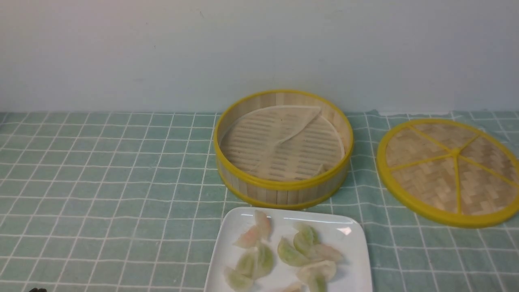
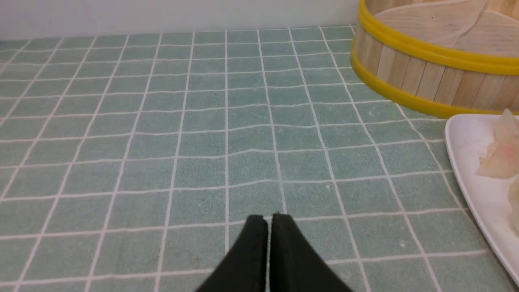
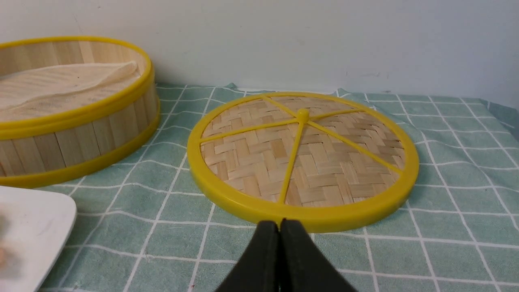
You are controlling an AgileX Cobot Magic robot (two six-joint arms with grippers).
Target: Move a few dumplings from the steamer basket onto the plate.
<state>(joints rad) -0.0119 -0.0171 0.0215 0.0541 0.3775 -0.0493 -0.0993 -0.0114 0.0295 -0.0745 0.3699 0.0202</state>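
The steamer basket (image 1: 284, 187) stands mid-table and holds only its creased pale liner sheet (image 1: 284, 138); I see no dumplings in it. The white square plate (image 1: 228, 233) sits just in front of it and carries several translucent dumplings, green ones (image 1: 290, 253) and pale pink ones (image 1: 262, 224). My left gripper (image 2: 269, 217) is shut and empty, low over the cloth to the left of the plate (image 2: 466, 146) and the basket (image 2: 425, 77). My right gripper (image 3: 279, 222) is shut and empty, right of the plate (image 3: 32, 219), in front of the lid.
The flat woven lid with yellow spokes (image 1: 450, 170) lies to the right of the basket; its rim (image 3: 302, 213) is just ahead of my right fingertips. A green checked cloth (image 1: 101, 182) covers the table. A pale wall runs behind.
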